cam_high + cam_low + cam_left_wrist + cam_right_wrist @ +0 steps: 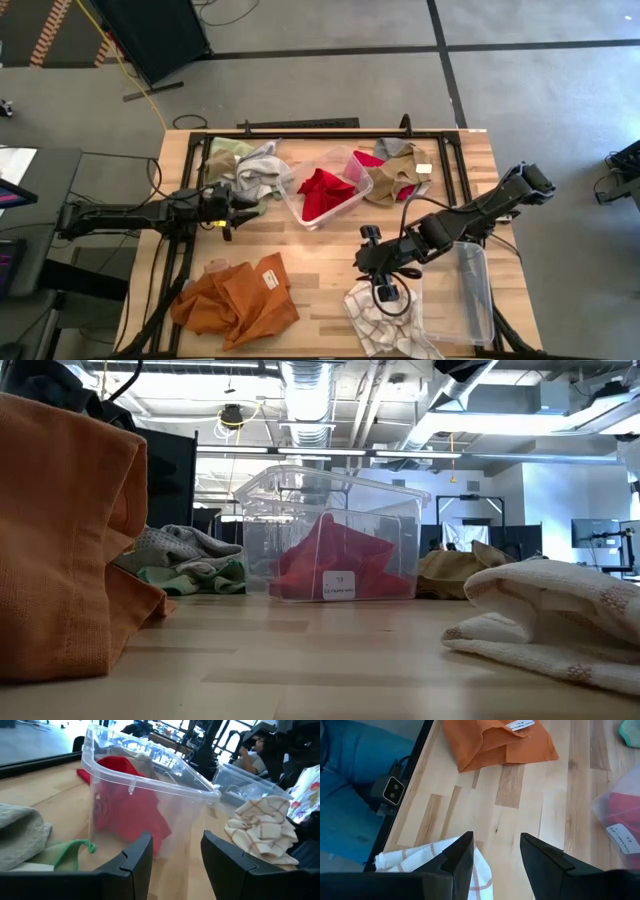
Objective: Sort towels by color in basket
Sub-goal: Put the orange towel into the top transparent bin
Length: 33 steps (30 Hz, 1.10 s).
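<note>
A clear basket (322,186) stands mid-table with a red towel (131,806) inside. Grey (262,166) and pale green (226,150) towels lie heaped to its left. Another red towel (368,159) and a tan-brown one (398,178) lie to its right. The rust-orange towel (235,302) lies at the near left, and the white checked towel (385,322) at the near middle. My left gripper (175,842) stands open beside the grey towel, pointing level at the basket. My right gripper (496,842) hangs open above the checked towel (427,857), with bare table between its fingers.
A second clear basket (472,292) stands at the near right, next to my right arm. Black frame rails (455,165) run along the table's edges. A person's legs in blue (350,785) stand by the near edge. Bare wood (310,255) lies between the orange and checked towels.
</note>
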Tool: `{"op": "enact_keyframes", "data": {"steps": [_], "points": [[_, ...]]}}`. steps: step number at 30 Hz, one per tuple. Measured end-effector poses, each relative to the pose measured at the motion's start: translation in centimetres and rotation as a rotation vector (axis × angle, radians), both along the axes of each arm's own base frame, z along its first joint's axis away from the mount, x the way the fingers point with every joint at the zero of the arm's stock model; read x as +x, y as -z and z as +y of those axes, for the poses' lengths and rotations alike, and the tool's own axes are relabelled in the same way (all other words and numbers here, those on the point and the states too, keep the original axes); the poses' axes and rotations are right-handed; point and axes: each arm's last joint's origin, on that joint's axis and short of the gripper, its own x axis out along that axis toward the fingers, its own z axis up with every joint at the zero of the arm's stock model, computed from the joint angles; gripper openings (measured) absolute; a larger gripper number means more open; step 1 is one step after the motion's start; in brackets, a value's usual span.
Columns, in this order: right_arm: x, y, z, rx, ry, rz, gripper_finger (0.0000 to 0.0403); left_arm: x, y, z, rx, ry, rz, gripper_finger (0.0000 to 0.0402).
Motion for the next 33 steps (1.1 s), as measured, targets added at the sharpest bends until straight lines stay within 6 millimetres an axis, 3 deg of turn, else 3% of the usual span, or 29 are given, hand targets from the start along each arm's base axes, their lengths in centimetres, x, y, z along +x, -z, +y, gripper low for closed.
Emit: {"op": "enact_keyframes", "data": {"steps": [5, 10, 18, 25, 33], "points": [[0.0, 0.0, 0.0, 0.004, 0.007, 0.006, 0.0187, 0.0, -0.2, -0.2, -0.002, 0.06, -0.024, 0.016], [0.0, 0.1, -0.1, 0.001, 0.011, 0.014, 0.0187, 0.1, -1.2, -1.1, 0.013, 0.286, -0.114, 0.016], [0.3, 0.1, -0.9, 0.0, 0.037, 0.013, 0.0187, 0.0, -5.0, -4.1, 0.143, 0.615, -0.207, 0.016], [0.7, 0.1, -1.9, 0.0, 0.069, 0.014, 0.0187, 2.3, -6.4, -7.8, 0.29, 0.725, -0.033, 0.016], [0.9, 0.1, -2.3, 0.0, 0.082, 0.014, 0.0187, 6.0, -7.4, -13.7, 0.374, 0.88, 0.19, 0.0177]]}}
